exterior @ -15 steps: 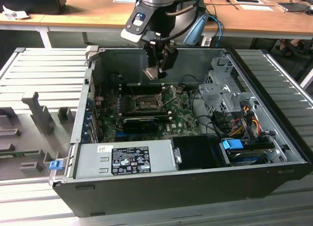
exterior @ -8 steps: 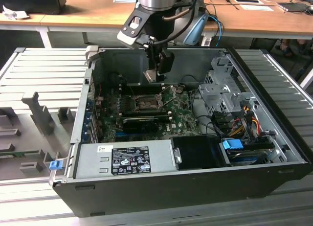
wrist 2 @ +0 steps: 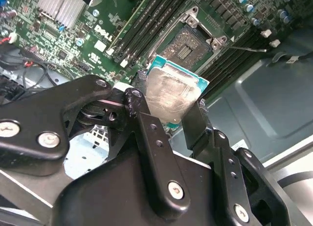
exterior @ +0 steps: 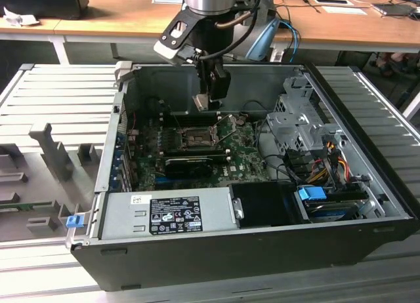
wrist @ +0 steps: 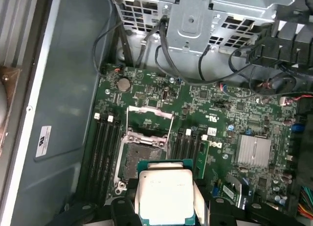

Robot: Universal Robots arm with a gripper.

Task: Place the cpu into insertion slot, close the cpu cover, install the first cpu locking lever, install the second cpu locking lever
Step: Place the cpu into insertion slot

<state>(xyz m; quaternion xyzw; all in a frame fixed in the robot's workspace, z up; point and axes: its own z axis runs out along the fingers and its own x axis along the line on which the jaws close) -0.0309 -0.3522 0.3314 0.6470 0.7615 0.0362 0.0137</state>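
— What's the biggest thing there?
— The open computer case (exterior: 230, 257). The gripper (exterior: 209, 100) hangs inside it, close to the back wall.

— Any labels?
— A white sticker (exterior: 176, 214) with dark print sits on the grey power supply (exterior: 118, 214), well apart from the jaws. In the first wrist view a second white label (wrist: 44, 140) is stuck to the case's inner wall, off to one side of the jaws. The green board (wrist: 230, 118) beneath the jaws carries white lettering (wrist 2: 105, 33) beside the long memory slots.

— And the jaws?
— They are closed on the chip (wrist 2: 171, 96). A black finger (wrist 2: 146, 128) presses on each side edge, and the chip's silver face is turned toward the wrist cameras.

— Where's the socket?
— The socket (wrist: 142, 157) lies below the jaws, apart from the chip, with its contacts showing. Its cover (wrist: 149, 112) stands swung up on the socket's far side from the jaws. A thin wire lever (wrist 2: 244, 49) sticks out beside the socket.
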